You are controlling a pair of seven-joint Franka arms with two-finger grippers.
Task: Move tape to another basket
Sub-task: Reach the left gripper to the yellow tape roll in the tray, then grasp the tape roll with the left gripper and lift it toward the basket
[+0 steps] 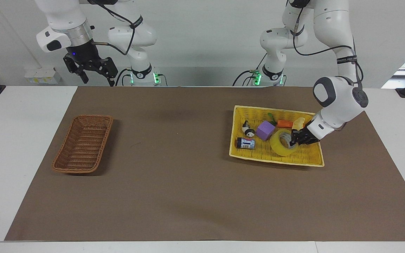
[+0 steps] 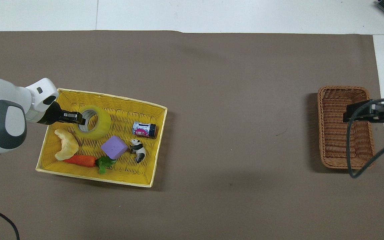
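No legible text, brand, number or sign can be made out anywhere. Printing is seen on the label of the small can (image 2: 144,129) lying in the yellow tray (image 2: 158,133), in pink, white and blue, but no word of it can be read. A black band with white lettering is worn on the left arm (image 1: 346,59); it cannot be read either.
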